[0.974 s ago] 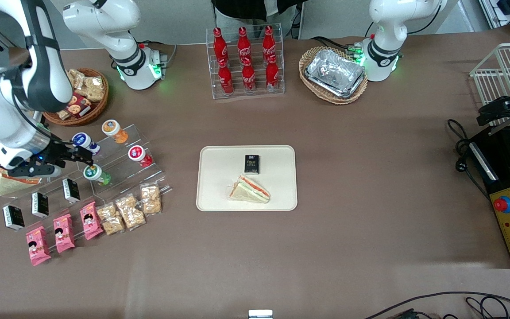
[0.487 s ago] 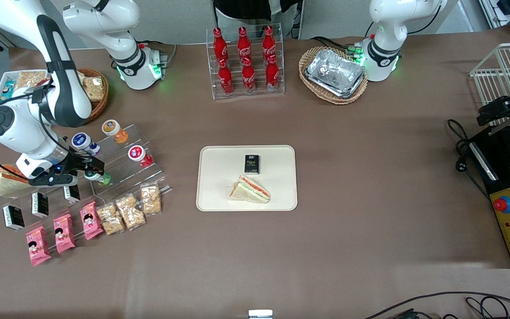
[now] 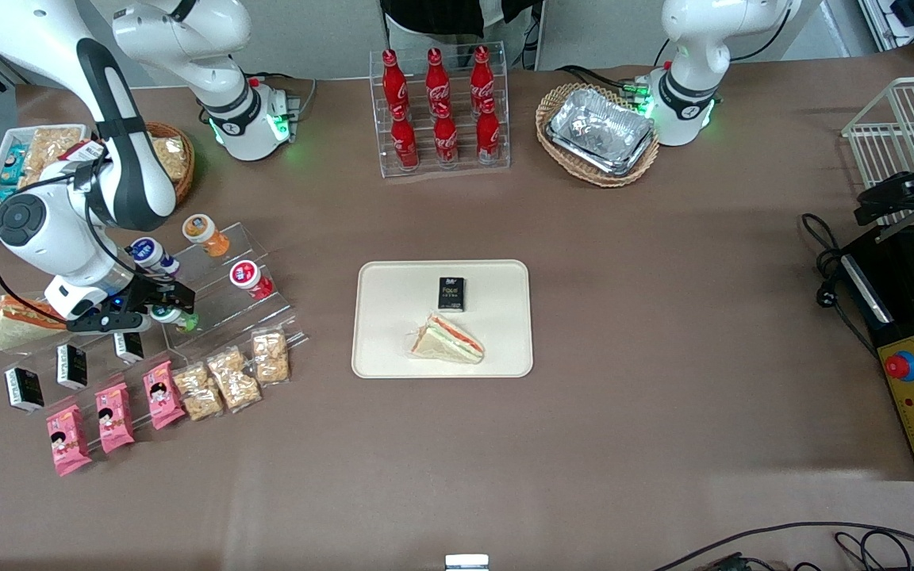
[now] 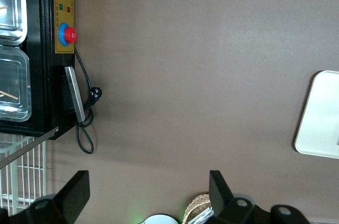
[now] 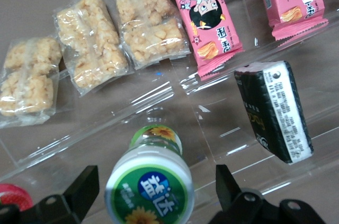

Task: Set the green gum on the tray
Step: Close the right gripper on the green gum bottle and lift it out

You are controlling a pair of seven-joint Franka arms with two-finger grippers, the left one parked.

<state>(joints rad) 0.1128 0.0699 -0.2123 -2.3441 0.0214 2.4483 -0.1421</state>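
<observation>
While the gripper [image 3: 165,308] hangs low over the clear acrylic rack [image 3: 219,305], its jaws stand wide, one finger [image 5: 79,189] on each side of the green gum [image 5: 150,187]. The bottle sits squarely between them on its rack step, its lid facing the wrist camera, with a visible gap at either finger. Well apart from the jaws, the tray [image 3: 382,349] carries a sandwich [image 3: 447,339] and a black packet [image 3: 451,293].
</observation>
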